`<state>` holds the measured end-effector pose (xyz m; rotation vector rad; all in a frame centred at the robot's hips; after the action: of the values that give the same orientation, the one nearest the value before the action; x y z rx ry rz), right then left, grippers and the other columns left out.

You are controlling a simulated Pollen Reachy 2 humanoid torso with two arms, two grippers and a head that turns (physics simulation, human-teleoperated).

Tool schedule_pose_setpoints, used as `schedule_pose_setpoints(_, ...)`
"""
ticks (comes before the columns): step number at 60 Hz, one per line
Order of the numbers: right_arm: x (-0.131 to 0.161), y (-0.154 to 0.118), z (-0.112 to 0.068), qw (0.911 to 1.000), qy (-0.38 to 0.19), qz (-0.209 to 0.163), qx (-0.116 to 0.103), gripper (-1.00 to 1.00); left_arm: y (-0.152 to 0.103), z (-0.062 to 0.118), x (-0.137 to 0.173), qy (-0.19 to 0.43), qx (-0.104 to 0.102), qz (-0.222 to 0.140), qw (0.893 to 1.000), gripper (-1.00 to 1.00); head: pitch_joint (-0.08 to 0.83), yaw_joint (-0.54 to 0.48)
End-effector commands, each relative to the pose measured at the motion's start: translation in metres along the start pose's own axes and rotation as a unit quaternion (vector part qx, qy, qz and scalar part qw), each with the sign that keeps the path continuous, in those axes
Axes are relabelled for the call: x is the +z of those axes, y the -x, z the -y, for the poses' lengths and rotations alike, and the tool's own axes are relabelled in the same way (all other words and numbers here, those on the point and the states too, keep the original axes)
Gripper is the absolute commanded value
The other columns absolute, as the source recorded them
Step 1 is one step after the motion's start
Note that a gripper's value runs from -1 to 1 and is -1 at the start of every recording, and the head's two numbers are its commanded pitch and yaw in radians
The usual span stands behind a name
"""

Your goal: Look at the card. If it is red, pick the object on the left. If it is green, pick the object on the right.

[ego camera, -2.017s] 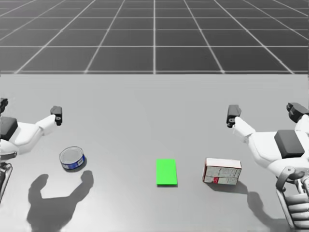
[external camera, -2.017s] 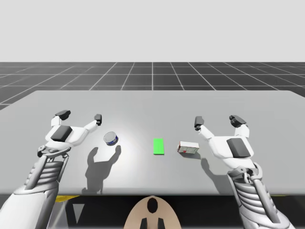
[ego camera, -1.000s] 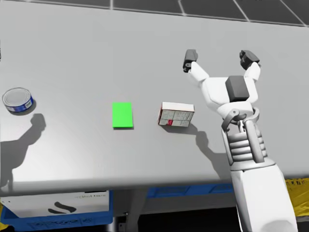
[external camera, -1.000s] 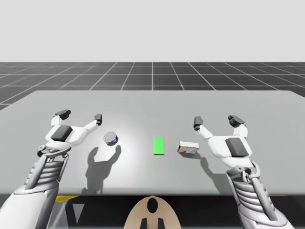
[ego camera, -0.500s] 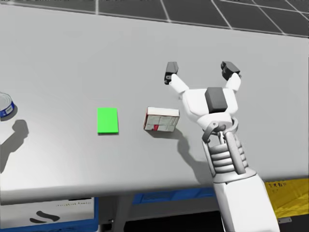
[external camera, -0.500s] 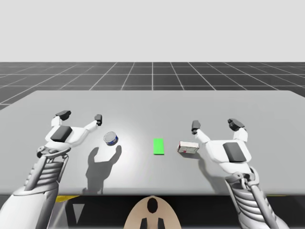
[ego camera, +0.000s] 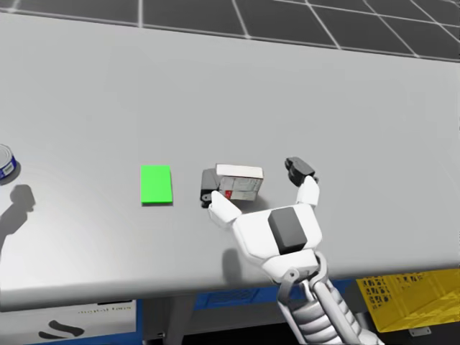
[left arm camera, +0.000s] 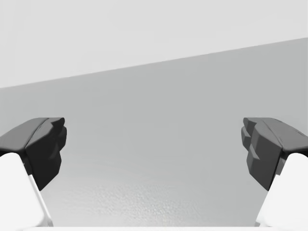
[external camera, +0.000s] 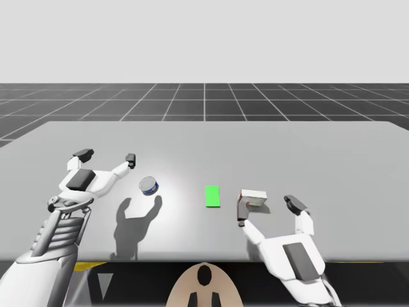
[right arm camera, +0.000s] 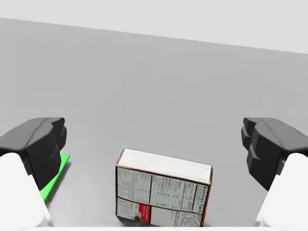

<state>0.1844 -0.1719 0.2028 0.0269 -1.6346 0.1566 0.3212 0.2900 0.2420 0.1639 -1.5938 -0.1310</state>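
Observation:
A green card (external camera: 212,196) (ego camera: 156,185) lies flat in the middle of the table. To its right lies a white box (external camera: 254,198) (ego camera: 240,183) with a red patch. My right gripper (external camera: 267,207) (ego camera: 253,177) comes at the box from the near side and stands open. In the right wrist view the box (right arm camera: 163,192) lies between the wide-spread fingers (right arm camera: 43,142) with gaps on both sides, the card (right arm camera: 54,175) beside it. A blue can (external camera: 148,186) (ego camera: 4,162) stands left of the card. My left gripper (external camera: 107,156) (left arm camera: 154,144) hangs open, left of the can, with nothing between its fingers.
The grey table (external camera: 204,137) runs wide behind the objects. Its near edge (ego camera: 108,287) lies close under my right forearm. Below that edge are a yellow patch (ego camera: 402,298) and blue parts (ego camera: 151,309).
My right arm has drawn back toward the near edge and swung left, so its open fingers now flank the white box. My head has turned slightly. The left arm is still.

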Motion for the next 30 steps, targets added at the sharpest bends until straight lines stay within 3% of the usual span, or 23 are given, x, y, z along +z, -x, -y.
schedule_pose_setpoints(1,0.010,0.023,-0.032,0.9970,0.013,-0.031,-0.070,-1.00,0.001,0.000,0.000,-0.002,0.000,-0.002,1.000,-1.00,0.692,-0.27)
schedule_pose_setpoints(10,-0.003,0.042,-0.036,0.9962,0.035,-0.057,-0.056,-1.00,0.002,-0.001,-0.001,-0.003,0.000,-0.001,1.000,-1.00,0.686,-0.27)
schedule_pose_setpoints(17,-0.023,0.054,-0.034,0.9905,0.060,-0.093,-0.081,-1.00,0.002,-0.002,-0.002,-0.004,0.001,-0.001,1.000,-1.00,0.683,-0.27)
schedule_pose_setpoints(30,-0.047,0.052,-0.037,0.9871,0.070,-0.103,-0.101,-1.00,0.002,-0.002,-0.002,-0.006,0.000,0.001,1.000,-1.00,0.684,-0.26)
